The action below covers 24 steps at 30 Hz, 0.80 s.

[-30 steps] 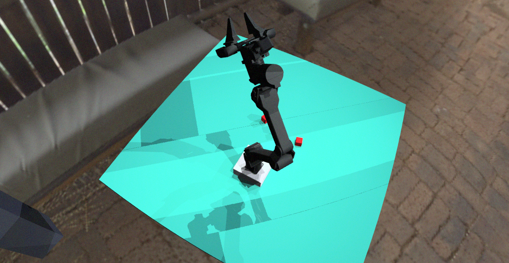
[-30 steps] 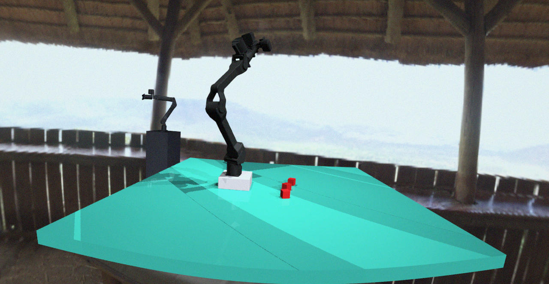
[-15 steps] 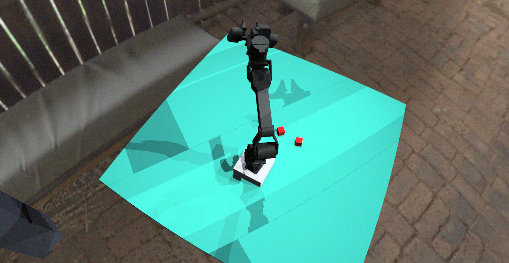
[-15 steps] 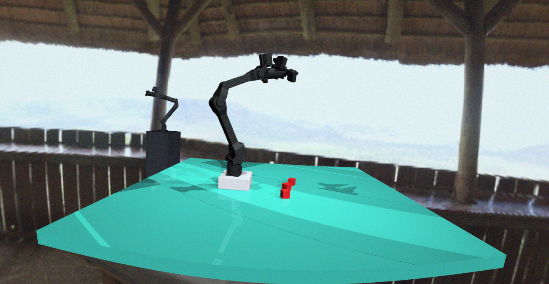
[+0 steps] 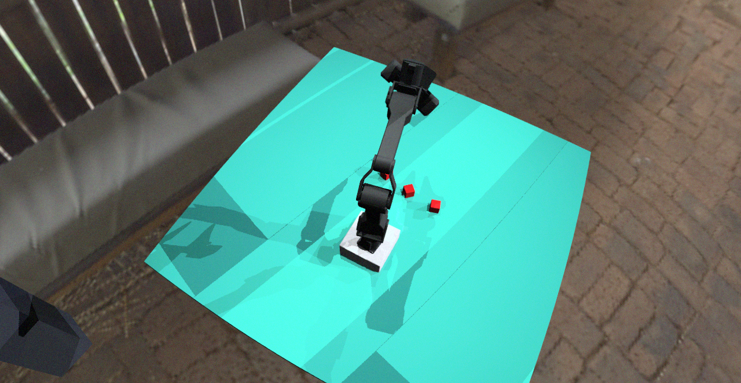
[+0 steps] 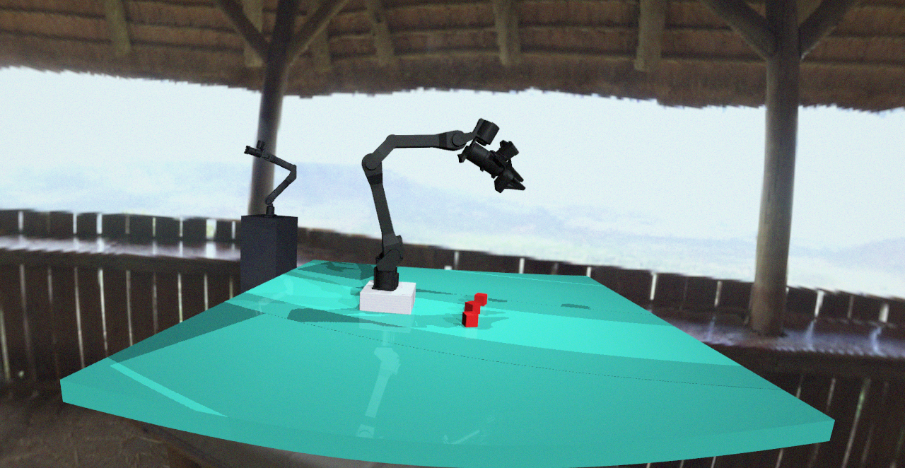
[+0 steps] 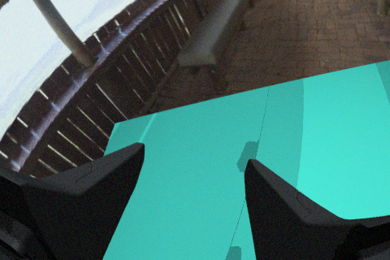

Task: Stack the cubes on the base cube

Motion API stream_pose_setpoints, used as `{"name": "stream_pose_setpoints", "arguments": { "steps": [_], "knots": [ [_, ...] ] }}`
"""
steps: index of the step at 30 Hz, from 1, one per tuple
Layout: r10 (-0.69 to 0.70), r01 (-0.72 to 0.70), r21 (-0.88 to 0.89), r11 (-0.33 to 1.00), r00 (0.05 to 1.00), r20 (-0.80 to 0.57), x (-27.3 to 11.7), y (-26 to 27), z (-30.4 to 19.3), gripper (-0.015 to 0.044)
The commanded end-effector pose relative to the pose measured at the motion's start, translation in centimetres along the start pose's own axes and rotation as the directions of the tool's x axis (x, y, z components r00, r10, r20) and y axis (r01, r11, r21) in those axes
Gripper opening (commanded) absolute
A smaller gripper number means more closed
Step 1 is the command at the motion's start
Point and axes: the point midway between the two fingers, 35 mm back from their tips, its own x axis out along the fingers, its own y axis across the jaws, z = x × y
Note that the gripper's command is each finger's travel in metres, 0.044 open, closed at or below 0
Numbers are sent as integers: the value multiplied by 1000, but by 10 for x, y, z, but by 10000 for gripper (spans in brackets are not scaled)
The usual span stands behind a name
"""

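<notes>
Wrist view: gripper (image 7: 194, 211) part-open and empty, high above the turquoise table (image 7: 336, 136). Three red cubes (image 5: 408, 190) sit near the arm's base; which is fixed cannot be told. Descend squarely over one loose cube before closing.

Open air surrounds the raised gripper (image 6: 513, 182); three red cubes (image 6: 471, 310) sit spaced apart near the arm's base.
</notes>
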Motion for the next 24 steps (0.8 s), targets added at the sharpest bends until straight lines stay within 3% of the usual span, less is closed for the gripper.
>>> {"name": "stream_pose_setpoints", "arguments": {
  "steps": [1, 12, 20, 24],
  "knots": [
    [-184, 197, 107, 975, 976, -117, 19, -64, -21, 265],
    [-490, 659, 316, 682, 733, -471, 10, -213, -90, 265],
    [-498, 878, 353, 324, 476, -725, -35, -286, -150, 265],
    [-488, 893, 350, 284, 449, -749, -41, -291, -156, 265]
  ]
}}
